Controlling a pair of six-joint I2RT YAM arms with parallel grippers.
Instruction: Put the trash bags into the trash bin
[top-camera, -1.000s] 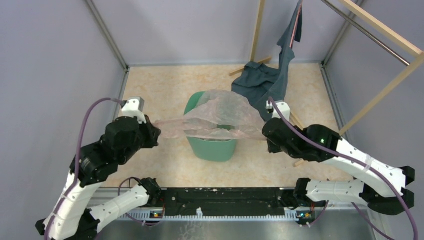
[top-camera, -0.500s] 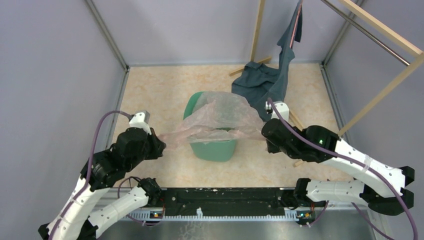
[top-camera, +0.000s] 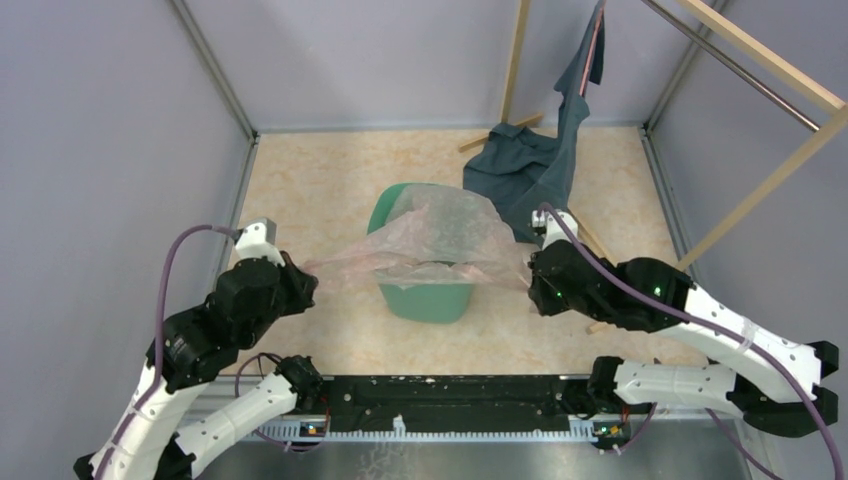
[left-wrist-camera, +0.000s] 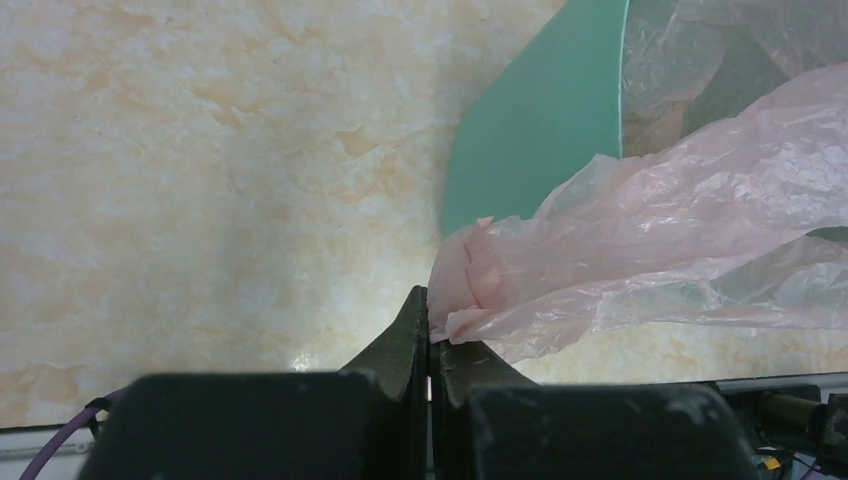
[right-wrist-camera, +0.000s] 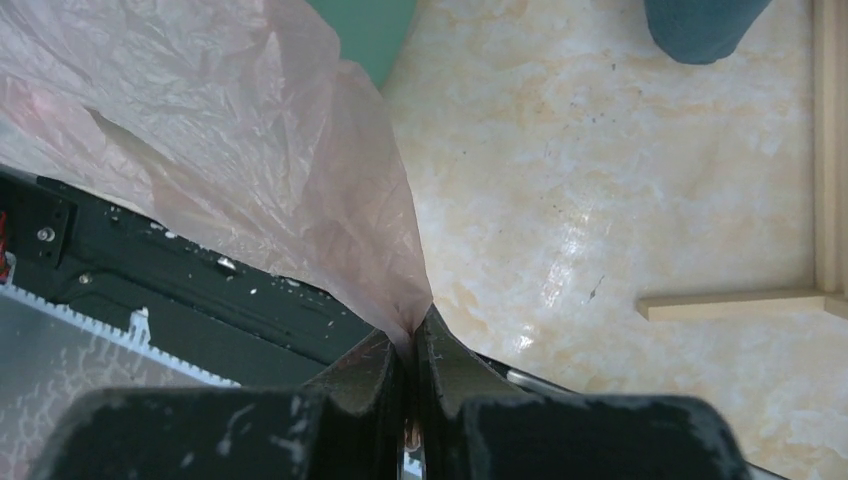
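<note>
Already the thin, wrinkly, translucent pale-pink plastic film bag (top-camera: 440, 232) lies over the mouth of the squarish mint-green plastic waste bin (top-camera: 425, 298). Its far part sags against the far rim, while its near part is drawn out flat above the near rim. It is spread across the opening, not sunk into it, so I judge the task about halfway. The film has reached the bin but has yet to be lowered or pushed inside and let go. How much of it hangs within the walls cannot be told through the glossy folds.

The left gripper (left-wrist-camera: 430, 325) is clamped tight on a bunched corner of the film. It sits left of the bin and a little nearer, well clear of the wall. The right gripper (right-wrist-camera: 412, 340) is pinched likewise on the opposite corner, just beside the bin's near right corner. The film runs taut between the two.

Both arms reach forward from their bases with elbows raised and wrists turned inward toward the bin, well above the beige marbled tabletop (top-camera: 320, 190).

A dark blue-grey cloth garment (top-camera: 525, 165) hangs from a wooden frame (top-camera: 760, 55) beyond the bin, apart from the bag.
</note>
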